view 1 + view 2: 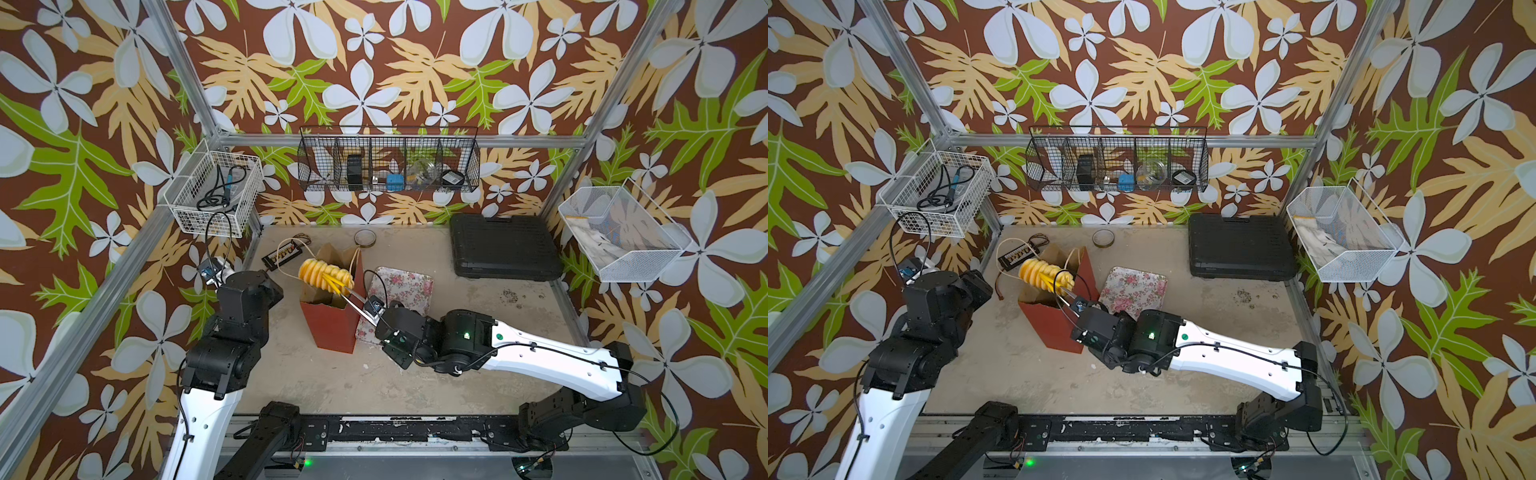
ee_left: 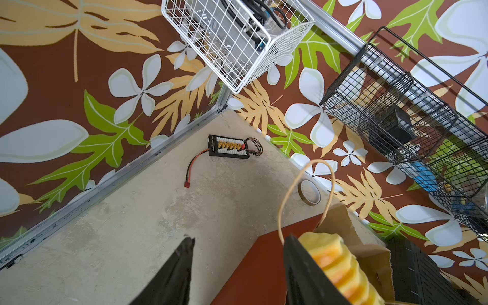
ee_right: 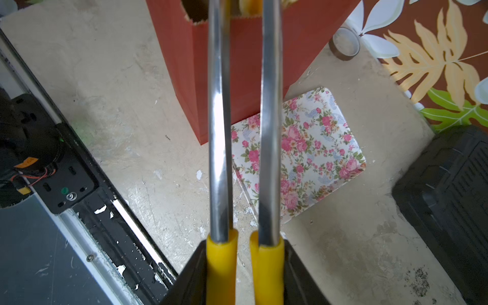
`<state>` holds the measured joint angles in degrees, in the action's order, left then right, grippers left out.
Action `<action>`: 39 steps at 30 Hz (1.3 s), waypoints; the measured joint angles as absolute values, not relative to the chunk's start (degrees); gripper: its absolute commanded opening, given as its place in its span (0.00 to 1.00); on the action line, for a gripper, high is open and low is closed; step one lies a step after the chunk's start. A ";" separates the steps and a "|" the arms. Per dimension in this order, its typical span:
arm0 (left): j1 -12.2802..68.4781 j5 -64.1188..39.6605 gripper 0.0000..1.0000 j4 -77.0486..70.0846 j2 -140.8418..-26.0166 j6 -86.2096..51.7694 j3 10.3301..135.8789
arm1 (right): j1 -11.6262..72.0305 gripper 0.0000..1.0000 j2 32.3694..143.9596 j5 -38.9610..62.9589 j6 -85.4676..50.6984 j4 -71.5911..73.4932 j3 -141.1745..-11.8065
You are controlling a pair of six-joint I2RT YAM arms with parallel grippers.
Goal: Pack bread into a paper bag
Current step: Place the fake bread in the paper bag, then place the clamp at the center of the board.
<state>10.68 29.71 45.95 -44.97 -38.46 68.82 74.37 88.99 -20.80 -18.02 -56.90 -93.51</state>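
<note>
Right pincer (image 3: 244, 269) clamps the tongs (image 3: 219, 132) by the yellow handles. Tong tips pinch the long ridged loaf (image 1: 316, 270), tilted over the paper bag (image 1: 332, 328) mouth, not yet inside. Left pincer (image 2: 237, 264) is part open, clear of the bag to its left, gripping nothing visible. Step: insertion. Next, I'd judge: tip loaf end-down, lower it, ease the squeeze. Floral tray (image 1: 409, 286) beyond shows no bread.

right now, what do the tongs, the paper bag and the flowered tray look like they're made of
Tongs: polished metal arms, going by the mirror glare; the yellow grip sleeves look like rubber or soft plastic.
Paper bag: matte kraft paper, red outside, brown inside, saw-cut rim.
Tray: smooth printed surface with a slight sheen; plastic or enamelled tin, cannot tell which.
</note>
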 measured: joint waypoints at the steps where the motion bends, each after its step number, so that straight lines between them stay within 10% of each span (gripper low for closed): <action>1: 10.76 29.71 0.58 45.95 -45.04 -38.44 68.82 | 74.24 0.44 88.92 -19.90 -18.04 -57.19 -93.54; 26: 11.46 28.58 0.58 44.53 -46.13 -38.70 66.70 | 73.65 0.44 81.60 -30.15 -18.22 -64.31 -111.68; 39: 11.46 24.34 0.58 43.29 -47.66 -40.23 65.45 | 67.26 0.44 63.96 -33.87 -36.10 -60.75 -68.66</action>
<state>11.46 24.34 43.29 -47.66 -40.23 65.45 67.26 63.96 -33.87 -36.10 -60.75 -68.66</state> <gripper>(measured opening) 0.583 0.436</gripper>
